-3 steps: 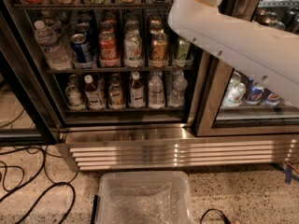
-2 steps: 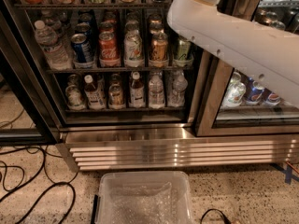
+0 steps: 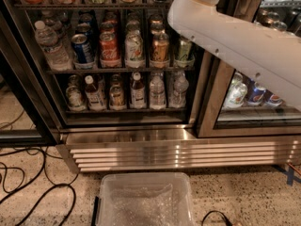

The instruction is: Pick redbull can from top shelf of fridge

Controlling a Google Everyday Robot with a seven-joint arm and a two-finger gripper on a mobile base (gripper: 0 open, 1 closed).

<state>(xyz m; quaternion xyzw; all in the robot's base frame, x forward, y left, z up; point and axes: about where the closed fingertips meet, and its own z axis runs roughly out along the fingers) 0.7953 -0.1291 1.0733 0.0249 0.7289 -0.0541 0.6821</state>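
Observation:
The fridge (image 3: pixel 206 102) fills the view, its left door open and shelves exposed. The top shelf (image 3: pixel 94 6) is the black wire rail along the upper edge; clear trays on it hold drinks that are cut off by the frame. No redbull can shows; it is hidden or out of view. My white arm (image 3: pixel 235 41) crosses the upper right in front of the fridge and leaves through the top edge. The gripper is beyond that edge, out of view.
The lower shelf holds a water bottle (image 3: pixel 51 46), a Pepsi can (image 3: pixel 82 48), a red cola can (image 3: pixel 109 48) and other cans. Bottles stand below. A steel base grille (image 3: pixel 178 149), a clear plastic bin (image 3: pixel 143 201) and floor cables (image 3: pixel 28 182) lie in front.

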